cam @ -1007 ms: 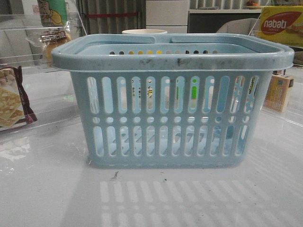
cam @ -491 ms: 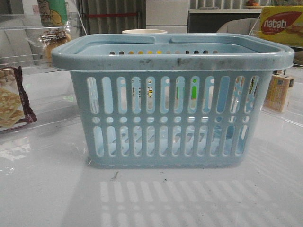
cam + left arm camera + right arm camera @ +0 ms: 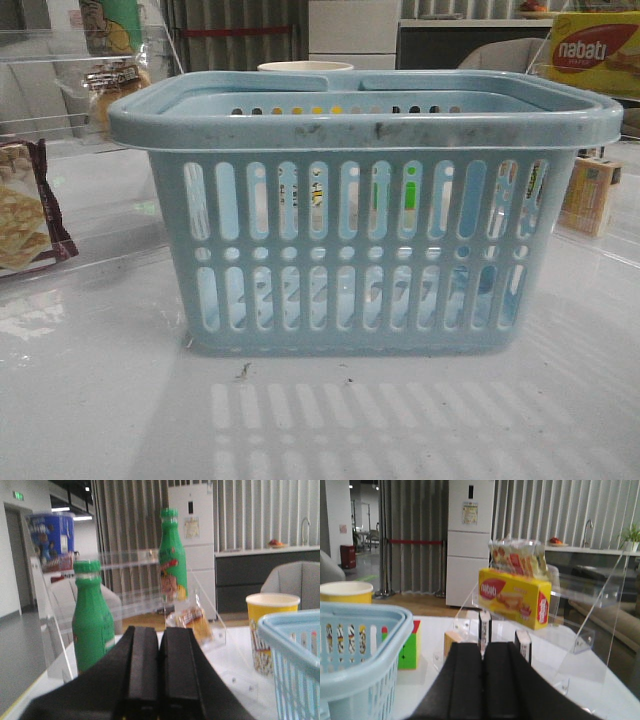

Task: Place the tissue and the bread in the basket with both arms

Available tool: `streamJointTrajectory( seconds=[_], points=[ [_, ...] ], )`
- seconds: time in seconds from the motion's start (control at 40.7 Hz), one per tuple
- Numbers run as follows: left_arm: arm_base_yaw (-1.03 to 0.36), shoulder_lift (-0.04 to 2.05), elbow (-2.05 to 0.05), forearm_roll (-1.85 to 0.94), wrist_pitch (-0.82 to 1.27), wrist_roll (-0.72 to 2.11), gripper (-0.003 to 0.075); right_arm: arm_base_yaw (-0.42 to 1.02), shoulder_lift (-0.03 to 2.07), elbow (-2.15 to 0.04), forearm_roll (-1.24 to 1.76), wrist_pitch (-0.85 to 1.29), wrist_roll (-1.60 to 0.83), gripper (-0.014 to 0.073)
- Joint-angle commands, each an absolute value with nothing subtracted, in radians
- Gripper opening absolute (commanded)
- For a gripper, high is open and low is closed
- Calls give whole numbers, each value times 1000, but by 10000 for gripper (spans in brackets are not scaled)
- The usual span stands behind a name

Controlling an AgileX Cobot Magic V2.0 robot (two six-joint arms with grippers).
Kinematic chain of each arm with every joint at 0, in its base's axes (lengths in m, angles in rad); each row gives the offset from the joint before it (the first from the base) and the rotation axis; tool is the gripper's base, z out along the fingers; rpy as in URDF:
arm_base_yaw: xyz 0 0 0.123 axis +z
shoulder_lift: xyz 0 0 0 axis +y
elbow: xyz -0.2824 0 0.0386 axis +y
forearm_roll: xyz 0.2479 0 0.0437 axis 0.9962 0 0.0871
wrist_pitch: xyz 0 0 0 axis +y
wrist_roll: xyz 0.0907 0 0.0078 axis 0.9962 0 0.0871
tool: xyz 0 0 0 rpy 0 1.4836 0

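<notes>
The light-blue basket [image 3: 360, 130] stands mid-table, and its rim also shows in the left wrist view [image 3: 290, 630] and the right wrist view [image 3: 365, 615]. The wrapped golden-brown bread [image 3: 192, 622] lies in a clear rack beyond my left gripper [image 3: 159, 630], which is shut and empty; the bread also shows at the far left in the front view [image 3: 112, 85]. My right gripper [image 3: 483, 646] is shut and empty. Beyond it two slim white packs with black print [image 3: 485, 626] stand on edge; they look like tissue, but I cannot be sure. Neither gripper shows in the front view.
A maroon cracker packet [image 3: 25, 215] lies at the left. A yellow nabati box [image 3: 515, 596] sits on a clear rack at the right, with an orange carton [image 3: 590, 195] below. Two green bottles [image 3: 92, 620], a yellow cup [image 3: 272, 625] and a green cube [image 3: 409, 647] stand near the basket.
</notes>
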State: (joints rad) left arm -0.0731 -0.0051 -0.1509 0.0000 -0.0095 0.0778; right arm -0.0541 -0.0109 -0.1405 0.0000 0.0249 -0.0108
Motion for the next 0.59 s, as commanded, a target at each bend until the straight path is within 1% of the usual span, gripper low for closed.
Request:
streamJointTrajectory(
  seconds=[0.0,0.172,0.319,0.418,0.565],
  points=[
    [-78,33,-299,-10,-28,78,91,-55,15,-299,0,35,-17,56],
    [-78,168,-495,-10,108,78,91,-55,141,-506,0,209,-17,56],
    [-78,309,-644,-10,263,78,91,-55,269,-662,0,371,-17,56],
    [-78,389,-696,-10,360,78,91,-55,350,-718,0,475,-17,56],
    [-78,499,-695,-10,436,78,91,-55,462,-719,0,567,-17,56]
  ],
)
